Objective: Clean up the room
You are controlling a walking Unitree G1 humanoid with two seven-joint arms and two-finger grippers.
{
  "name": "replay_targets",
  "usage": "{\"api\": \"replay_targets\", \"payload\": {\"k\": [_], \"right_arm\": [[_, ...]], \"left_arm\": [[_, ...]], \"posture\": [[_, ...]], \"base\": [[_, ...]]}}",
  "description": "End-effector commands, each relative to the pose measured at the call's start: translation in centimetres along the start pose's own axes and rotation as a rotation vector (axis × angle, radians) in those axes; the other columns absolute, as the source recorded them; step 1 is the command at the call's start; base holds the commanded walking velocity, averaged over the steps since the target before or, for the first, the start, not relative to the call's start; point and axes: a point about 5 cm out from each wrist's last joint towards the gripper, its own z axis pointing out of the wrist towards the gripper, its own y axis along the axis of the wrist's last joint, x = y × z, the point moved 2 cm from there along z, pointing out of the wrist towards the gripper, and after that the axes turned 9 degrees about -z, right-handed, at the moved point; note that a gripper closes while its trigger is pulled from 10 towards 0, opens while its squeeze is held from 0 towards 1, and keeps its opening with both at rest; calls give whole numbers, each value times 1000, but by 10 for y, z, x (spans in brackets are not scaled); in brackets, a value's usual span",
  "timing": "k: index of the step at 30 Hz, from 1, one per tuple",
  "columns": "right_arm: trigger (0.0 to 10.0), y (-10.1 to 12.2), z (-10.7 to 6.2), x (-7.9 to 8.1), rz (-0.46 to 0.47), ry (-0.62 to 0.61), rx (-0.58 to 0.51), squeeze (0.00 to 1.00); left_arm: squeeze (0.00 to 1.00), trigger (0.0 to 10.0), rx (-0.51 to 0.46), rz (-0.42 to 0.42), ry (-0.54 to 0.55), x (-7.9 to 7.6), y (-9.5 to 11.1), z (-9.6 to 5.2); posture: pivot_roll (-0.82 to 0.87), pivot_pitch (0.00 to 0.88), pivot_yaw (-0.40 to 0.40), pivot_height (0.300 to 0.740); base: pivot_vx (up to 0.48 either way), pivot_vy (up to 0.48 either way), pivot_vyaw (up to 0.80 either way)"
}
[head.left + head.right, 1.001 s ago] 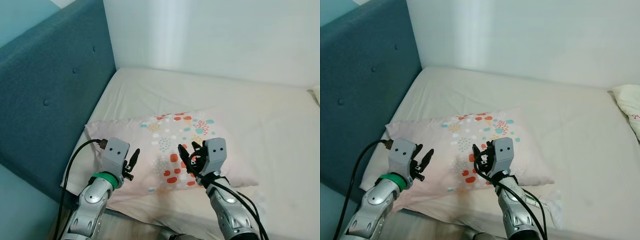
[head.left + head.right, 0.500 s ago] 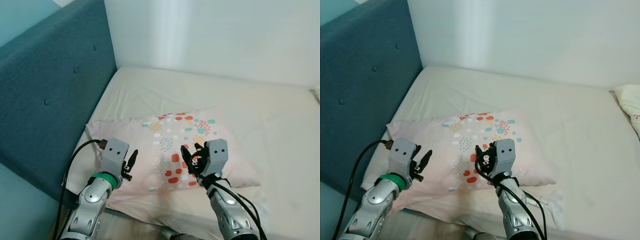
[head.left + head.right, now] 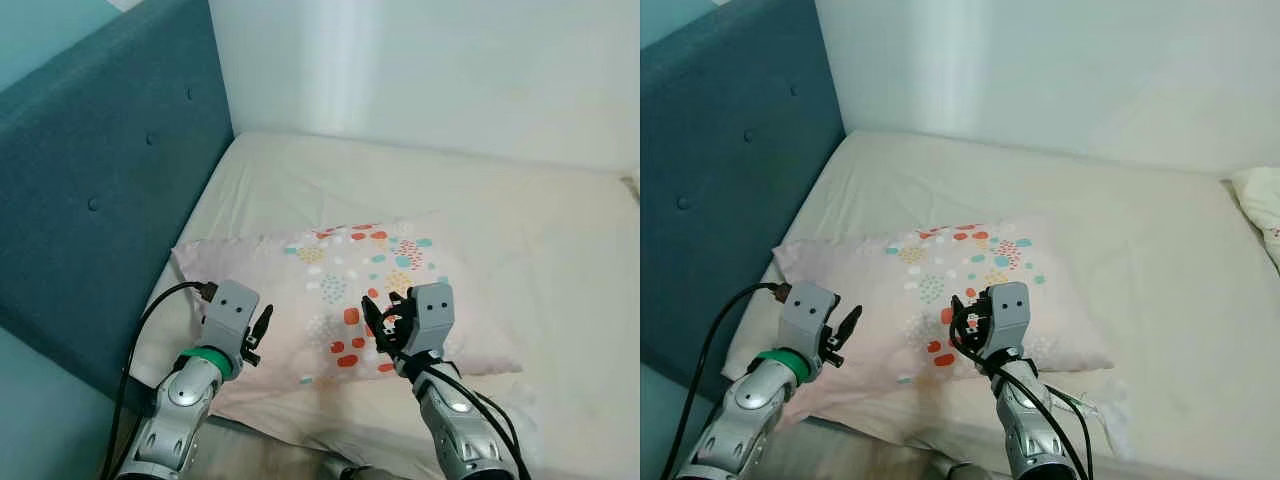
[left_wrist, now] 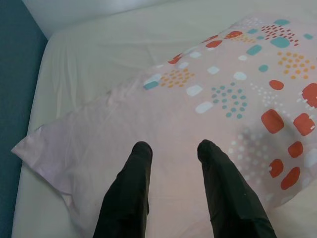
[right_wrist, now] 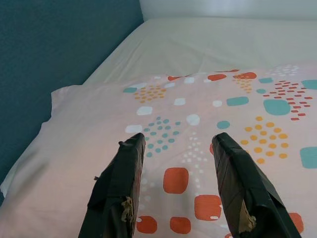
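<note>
A pale pink pillow (image 3: 330,300) printed with red, teal and orange dots lies flat on the cream mattress (image 3: 480,200), near the blue headboard. My left gripper (image 3: 263,326) hovers open over the pillow's near left part, its two black fingers (image 4: 131,183) spread with nothing between them. My right gripper (image 3: 378,318) stands open over the pillow's near right part, above the red patches; its fingers (image 5: 124,173) are also apart and empty.
A padded blue headboard (image 3: 100,170) runs along the left. A white wall (image 3: 430,70) closes the far side of the bed. Another pale pillow (image 3: 1260,205) lies at the right edge. The mattress's near edge is just below my arms.
Both grippers have drawn back slightly toward me and lowered a little over the pillow. The pillow lies as before.
</note>
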Motion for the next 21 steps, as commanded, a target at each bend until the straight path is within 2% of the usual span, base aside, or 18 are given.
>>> {"api": "replay_targets", "payload": {"k": [1,21], "right_arm": [[10000,-2,-1,0,-6,-1,6,0],[10000,-2,0,-1,-4,0,4,0]], "left_arm": [[0,10000,19,1,9,1,-6,-1],[0,10000,8,0,13,1,-5,2]], "posture": [[-80,39,57,705],[-82,32,57,620]], "base": [[0,0,0],[0,0,0]]}}
